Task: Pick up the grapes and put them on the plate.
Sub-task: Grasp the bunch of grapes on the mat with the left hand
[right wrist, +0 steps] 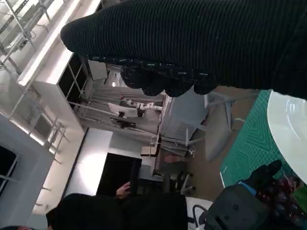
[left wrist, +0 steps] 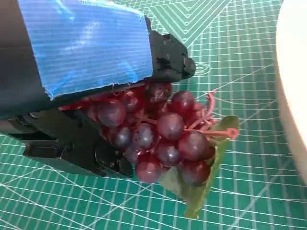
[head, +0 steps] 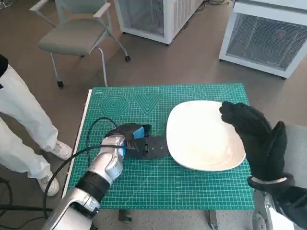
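- Left wrist view shows the left hand (left wrist: 91, 91) wrapped over a bunch of dark red grapes (left wrist: 160, 136), black fingers (left wrist: 76, 143) under one side and the taped back above; the bunch looks grasped, though whether it is clear of the green cutting mat (left wrist: 249, 57) cannot be told
- A green leaf (left wrist: 206, 177) and a pink stem (left wrist: 211, 117) stick out on the side away from the hand
- Head view places the left hand (head: 129, 139) on the mat just beside the white plate (head: 204, 136), the grapes hidden beneath it
- The right hand (head: 254, 134) hovers over the plate's far right edge, gloved fingers apart, holding nothing
- Handling, as a judgement: the berries look glossy and uniform, probably plastic, so light and not fragile, but smooth and round enough to roll out of a loose grip
- The cluster is likely floppy on its stem; cupping the whole body of the bunch seems safer than pinching the leaf or stem
- The plate's raised rim stands between hand and target, so the bunch will need lifting over it
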{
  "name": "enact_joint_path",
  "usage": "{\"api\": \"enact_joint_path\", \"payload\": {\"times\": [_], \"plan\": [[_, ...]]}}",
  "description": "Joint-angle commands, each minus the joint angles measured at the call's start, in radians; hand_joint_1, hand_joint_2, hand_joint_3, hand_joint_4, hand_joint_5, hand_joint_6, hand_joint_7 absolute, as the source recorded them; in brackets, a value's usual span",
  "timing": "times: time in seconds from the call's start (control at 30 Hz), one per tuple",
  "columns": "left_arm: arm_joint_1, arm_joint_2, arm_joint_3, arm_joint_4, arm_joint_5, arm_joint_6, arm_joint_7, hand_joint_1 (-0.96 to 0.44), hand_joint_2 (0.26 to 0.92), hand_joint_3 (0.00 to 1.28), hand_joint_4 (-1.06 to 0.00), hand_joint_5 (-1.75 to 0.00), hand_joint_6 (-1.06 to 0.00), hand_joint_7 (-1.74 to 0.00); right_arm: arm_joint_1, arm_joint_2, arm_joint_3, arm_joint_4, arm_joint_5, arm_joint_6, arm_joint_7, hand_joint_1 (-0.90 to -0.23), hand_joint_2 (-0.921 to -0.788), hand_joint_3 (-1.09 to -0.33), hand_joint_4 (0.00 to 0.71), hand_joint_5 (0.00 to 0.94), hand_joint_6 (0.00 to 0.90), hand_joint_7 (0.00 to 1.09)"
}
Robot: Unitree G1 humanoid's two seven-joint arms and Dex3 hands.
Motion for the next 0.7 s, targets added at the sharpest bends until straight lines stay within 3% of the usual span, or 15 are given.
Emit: {"api": "enact_joint_path", "payload": {"times": [0.03,0.27,0.37,0.4,0.47,0.53,0.63,0.7], "plan": [[-0.025,-0.009,-0.005,0.029,-0.005,-0.007,0.015,0.07,0.835,0.01,-0.10,0.00,-0.29,0.00,0.023,-0.009,-0.001,0.010,-0.004,0.011,0.005,-0.446,-0.921,-0.633,0.422,0.637,0.171,0.95],[-0.031,-0.017,0.004,0.051,-0.015,-0.019,0.037,0.09,0.853,0.02,-0.12,-0.01,-0.32,-0.01,0.018,-0.008,0.000,0.015,-0.007,0.010,0.004,-0.445,-0.921,-0.634,0.420,0.639,0.170,0.95],[-0.037,-0.025,0.007,0.085,-0.021,-0.037,0.064,0.11,0.873,0.03,-0.22,-0.05,-0.36,-0.02,0.018,-0.008,0.001,0.018,-0.007,0.007,0.006,-0.445,-0.921,-0.634,0.420,0.640,0.169,0.95],[-0.039,-0.029,0.006,0.103,-0.022,-0.047,0.078,0.13,0.881,0.05,-0.27,-0.19,-0.38,-0.02,0.018,-0.007,0.001,0.019,-0.007,0.007,0.006,-0.445,-0.921,-0.634,0.420,0.640,0.169,0.95],[-0.043,-0.034,0.004,0.142,-0.021,-0.067,0.108,0.21,0.887,0.15,-0.35,-0.66,-0.45,-0.03,0.020,-0.008,0.001,0.019,-0.007,0.005,0.007,-0.445,-0.921,-0.633,0.420,0.640,0.169,0.95],[-0.045,-0.037,-0.001,0.173,-0.017,-0.082,0.137,0.30,0.821,0.37,-0.41,-1.14,-0.54,-0.03,0.021,-0.008,0.001,0.018,-0.007,0.004,0.007,-0.445,-0.921,-0.633,0.420,0.641,0.170,0.95],[-0.043,-0.039,-0.013,0.197,-0.004,-0.091,0.176,0.36,0.674,0.69,-0.46,-1.47,-0.63,-0.04,0.023,-0.010,-0.001,0.016,-0.008,0.003,0.007,-0.444,-0.921,-0.633,0.420,0.641,0.170,0.95],[-0.040,-0.040,-0.024,0.201,0.006,-0.089,0.192,0.37,0.644,0.77,-0.46,-1.56,-0.66,-0.04,0.023,-0.012,-0.003,0.016,-0.007,0.003,0.006,-0.443,-0.921,-0.633,0.420,0.641,0.170,0.95]]}}
